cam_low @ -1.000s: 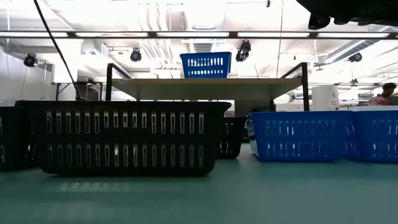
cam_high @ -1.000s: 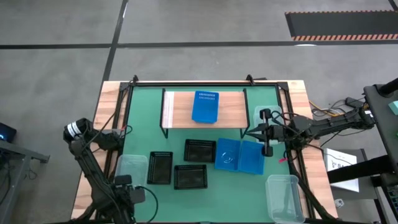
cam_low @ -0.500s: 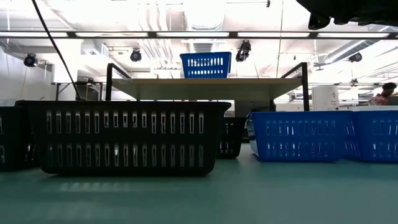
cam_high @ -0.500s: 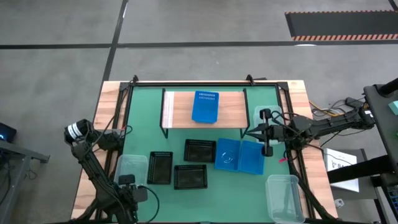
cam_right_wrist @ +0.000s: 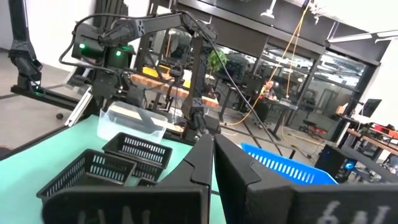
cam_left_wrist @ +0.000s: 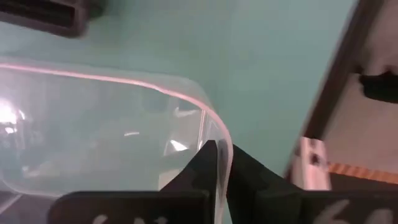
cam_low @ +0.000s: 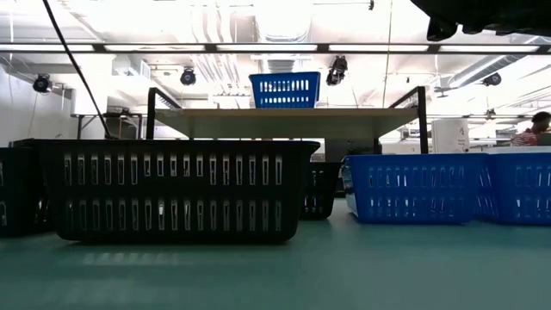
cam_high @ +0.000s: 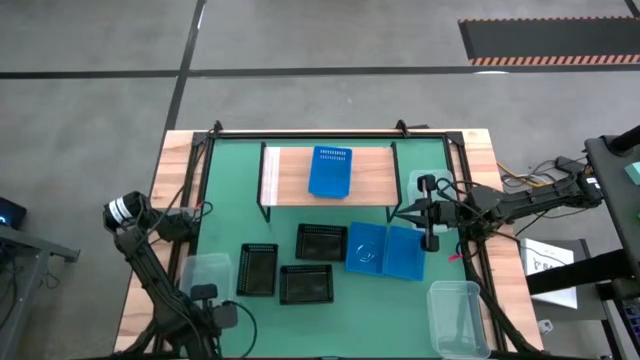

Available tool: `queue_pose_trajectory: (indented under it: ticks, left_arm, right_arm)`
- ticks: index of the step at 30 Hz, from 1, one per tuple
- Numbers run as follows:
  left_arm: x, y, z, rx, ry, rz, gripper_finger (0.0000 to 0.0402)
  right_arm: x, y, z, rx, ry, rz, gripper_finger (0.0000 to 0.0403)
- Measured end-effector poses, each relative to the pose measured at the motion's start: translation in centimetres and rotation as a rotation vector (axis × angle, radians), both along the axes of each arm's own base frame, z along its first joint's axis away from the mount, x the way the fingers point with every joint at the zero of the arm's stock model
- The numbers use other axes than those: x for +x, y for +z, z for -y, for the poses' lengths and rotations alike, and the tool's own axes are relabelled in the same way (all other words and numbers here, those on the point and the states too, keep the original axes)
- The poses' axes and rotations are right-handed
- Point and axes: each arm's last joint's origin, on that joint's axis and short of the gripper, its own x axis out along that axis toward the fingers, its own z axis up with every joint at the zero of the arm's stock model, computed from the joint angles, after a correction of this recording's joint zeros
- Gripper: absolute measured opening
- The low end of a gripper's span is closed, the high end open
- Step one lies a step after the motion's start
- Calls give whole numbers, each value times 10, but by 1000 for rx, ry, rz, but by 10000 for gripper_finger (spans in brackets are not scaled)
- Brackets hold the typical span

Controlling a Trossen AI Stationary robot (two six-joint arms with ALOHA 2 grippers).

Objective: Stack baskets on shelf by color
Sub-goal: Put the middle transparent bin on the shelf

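Note:
A blue basket (cam_high: 330, 171) stands on the shelf (cam_high: 290, 185) at the back of the table. On the green mat are two blue baskets (cam_high: 385, 250) side by side, three black baskets (cam_high: 306, 284) and a clear basket (cam_high: 205, 272) at the near left. My left gripper (cam_high: 205, 296) is at that clear basket's near end and is shut on it. My right gripper (cam_high: 430, 215) hangs shut and empty just right of the blue baskets on the mat. My left gripper pinches the clear basket's wall (cam_left_wrist: 219, 155) just below the rim, beside a rounded corner (cam_left_wrist: 208, 118). One finger (cam_left_wrist: 199, 168) is inside the basket and the other (cam_left_wrist: 249, 168) is outside. The fingers come from the table's near side, across the rim.
Another clear basket (cam_high: 455, 318) lies at the near right corner, and a third (cam_high: 430, 185) is beside the shelf's right legs. A black frame (cam_high: 330, 133) runs round the table's far edge. Bare mat lies between the shelf and the black baskets.
My left gripper has shut on the clear basket's near wall. The basket has shifted a little toward the table's left edge. My right arm has kept still.

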Motion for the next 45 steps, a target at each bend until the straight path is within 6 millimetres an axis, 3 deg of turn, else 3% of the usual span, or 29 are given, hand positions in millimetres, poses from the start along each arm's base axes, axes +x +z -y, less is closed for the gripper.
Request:
queue_pose_trajectory:
  ticks: [10,23,28,37,42,45]
  left_arm:
    - [10,55,-6,-179,159,80,0]
    - [21,144,-41,-391,297,336,0]
    - [22,174,-51,-447,252,445,0]
    - [43,232,-78,-207,-41,971,0]
    - [53,256,-100,10,172,1177,0]
    - [58,265,-114,81,174,1206,0]
  right_arm:
    - [0,0,0,7,1,-2,9]
    - [0,-1,0,7,2,-15,9]
    - [0,-2,0,14,5,-17,9]
    - [0,-2,0,12,7,-18,9]
    - [0,-2,-1,25,11,-18,9]
    - [0,-2,-1,50,16,-21,9]
